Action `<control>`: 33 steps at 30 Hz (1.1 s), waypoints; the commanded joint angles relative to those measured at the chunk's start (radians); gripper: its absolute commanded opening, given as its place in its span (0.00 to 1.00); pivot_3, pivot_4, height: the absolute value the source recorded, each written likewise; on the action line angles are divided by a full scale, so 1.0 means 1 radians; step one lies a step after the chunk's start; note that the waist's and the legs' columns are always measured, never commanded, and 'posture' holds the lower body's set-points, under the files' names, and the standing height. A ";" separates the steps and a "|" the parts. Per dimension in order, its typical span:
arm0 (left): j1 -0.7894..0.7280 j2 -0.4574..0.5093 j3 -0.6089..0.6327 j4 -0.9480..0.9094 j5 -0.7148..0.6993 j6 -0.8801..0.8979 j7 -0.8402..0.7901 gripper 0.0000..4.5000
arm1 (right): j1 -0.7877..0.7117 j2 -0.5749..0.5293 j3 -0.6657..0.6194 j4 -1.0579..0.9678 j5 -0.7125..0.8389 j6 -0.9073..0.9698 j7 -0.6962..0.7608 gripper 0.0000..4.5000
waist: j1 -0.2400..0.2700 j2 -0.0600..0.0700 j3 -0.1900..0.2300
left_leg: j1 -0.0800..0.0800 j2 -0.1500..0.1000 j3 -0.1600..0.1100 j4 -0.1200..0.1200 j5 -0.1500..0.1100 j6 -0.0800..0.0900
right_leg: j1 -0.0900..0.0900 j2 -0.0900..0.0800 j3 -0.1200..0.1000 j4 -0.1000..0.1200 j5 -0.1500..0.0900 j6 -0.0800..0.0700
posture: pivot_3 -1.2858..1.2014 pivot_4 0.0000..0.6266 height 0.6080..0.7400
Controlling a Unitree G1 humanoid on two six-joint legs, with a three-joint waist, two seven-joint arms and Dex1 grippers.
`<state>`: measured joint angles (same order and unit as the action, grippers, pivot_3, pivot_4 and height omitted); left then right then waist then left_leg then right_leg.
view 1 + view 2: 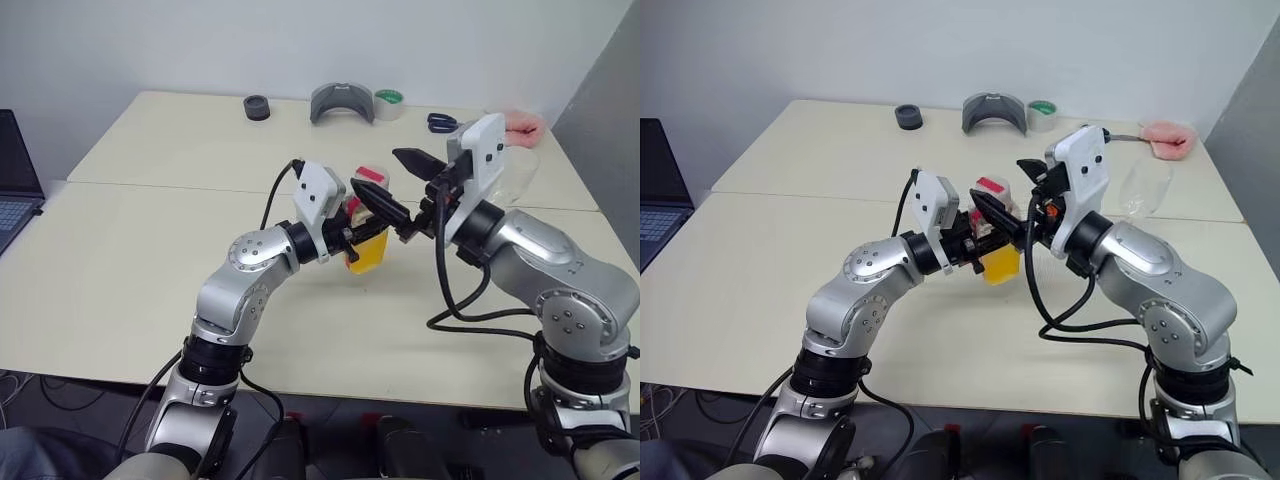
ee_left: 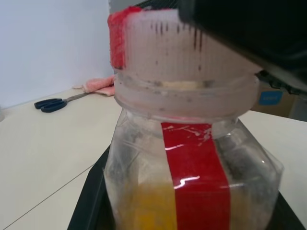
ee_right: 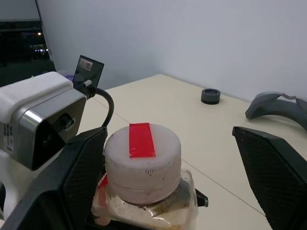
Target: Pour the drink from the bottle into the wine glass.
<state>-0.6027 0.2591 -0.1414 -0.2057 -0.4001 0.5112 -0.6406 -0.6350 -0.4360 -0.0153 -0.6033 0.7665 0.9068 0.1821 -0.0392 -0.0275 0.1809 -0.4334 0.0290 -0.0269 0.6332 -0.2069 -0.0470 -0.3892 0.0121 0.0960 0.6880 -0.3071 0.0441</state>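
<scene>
My left gripper point(image 1: 352, 236) is shut on the bottle point(image 1: 366, 245) and holds it upright above the middle of the table. The drink point(image 2: 144, 206), orange-yellow, fills the bottle's lower part behind the red stripe label. The red-and-white cap point(image 3: 142, 163) is on the neck. My right gripper point(image 3: 168, 136) is open, with one black finger point(image 3: 79, 182) close beside the cap and the other well clear on the far side. The wine glass point(image 1: 1140, 190) stands on the table at the right, partly hidden behind my right wrist.
Along the table's far edge lie a black ring point(image 1: 257, 107), a grey curved object point(image 1: 342, 102), a tape roll point(image 1: 388, 100), blue-handled scissors point(image 1: 440, 122) and a pink cloth point(image 1: 525, 123). A laptop point(image 1: 15, 185) sits at the left edge.
</scene>
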 commanded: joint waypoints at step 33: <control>-0.045 0.007 0.039 -0.023 -0.045 -0.005 -0.033 0.39 | 0.022 -0.050 -0.111 -0.024 0.111 0.000 0.106 0.99 | 0.000 0.000 0.000 | 0.000 0.000 0.000 0.000 0.000 0.000 | 0.000 0.000 0.000 0.000 0.000 0.000 | 0.52 0.24 1.00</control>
<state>-0.6148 0.2689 -0.1170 -0.1887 -0.4307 0.5226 -0.6683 -0.5989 -0.4920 -0.1239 -0.6060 0.8586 0.9245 0.2825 -0.0393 -0.0275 0.1809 -0.4333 0.0290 -0.0269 0.6332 -0.2070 -0.0470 -0.3890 0.0122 0.0960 0.6881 -0.3071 0.0441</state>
